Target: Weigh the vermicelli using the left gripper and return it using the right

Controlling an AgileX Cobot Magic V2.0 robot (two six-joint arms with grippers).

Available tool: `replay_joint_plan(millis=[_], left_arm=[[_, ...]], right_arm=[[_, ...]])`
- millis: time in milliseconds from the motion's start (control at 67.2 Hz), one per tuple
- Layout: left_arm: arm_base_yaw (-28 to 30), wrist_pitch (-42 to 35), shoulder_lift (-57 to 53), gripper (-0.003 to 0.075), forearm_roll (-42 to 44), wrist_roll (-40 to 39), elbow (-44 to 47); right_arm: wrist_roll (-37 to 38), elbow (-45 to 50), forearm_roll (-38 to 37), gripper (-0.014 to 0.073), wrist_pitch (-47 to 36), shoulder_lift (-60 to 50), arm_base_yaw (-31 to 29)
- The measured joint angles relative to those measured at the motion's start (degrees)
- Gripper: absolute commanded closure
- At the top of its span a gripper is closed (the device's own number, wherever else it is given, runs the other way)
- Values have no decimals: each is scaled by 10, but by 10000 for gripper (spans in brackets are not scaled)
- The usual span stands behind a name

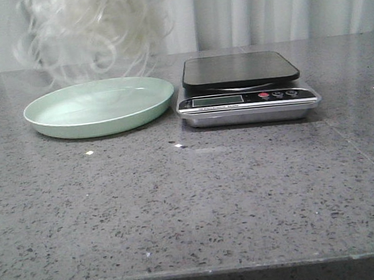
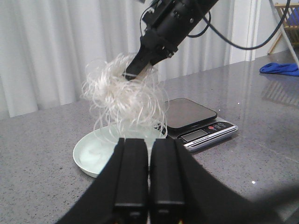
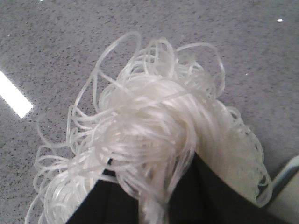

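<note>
Return leg under way: your right gripper (image 2: 133,72) holds the vermicelli (image 1: 94,36) in the air, fingers clamped on the top of the bundle, with the loose loops hanging down over the plate (image 1: 104,128). The strands do not appear to have settled in the plate; in the front view its green floor shows bare beneath them. Beside the plate, the scale (image 1: 240,70) stands with nothing on its black platform, and its display is too small to read.

Your left gripper (image 2: 148,144) sits back from the plate on the near side, its two fingers pressed together and holding nothing.

Judging by an empty scale and the bundle in the right fingers, the weighing by the right arm looks done. What is left for you is the last part: lower the vermicelli into the plate, let go, and lift the right arm off the table (image 1: 194,207).
</note>
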Motion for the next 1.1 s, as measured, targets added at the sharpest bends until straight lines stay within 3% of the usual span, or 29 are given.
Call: replay_joint_plan(millis=[134, 313, 387, 655, 923, 1102], left_arm=[[0, 0, 0, 593, 0, 0, 0], [0, 0, 0, 593, 0, 0, 0], [0, 0, 0, 593, 0, 0, 0], [0, 0, 0, 593, 0, 0, 0], [0, 0, 0, 593, -1, 0, 0], [0, 0, 0, 593, -1, 0, 0]], right_arm=[[0, 0, 0, 378, -5, 50, 10], [0, 0, 18, 88, -15, 107, 11], [0, 0, 26, 23, -22, 108, 12], [0, 0, -1, 17, -16, 61, 5], [1, 1, -52, 17, 51, -35, -47], [1, 88, -62, 17, 21, -137, -85]])
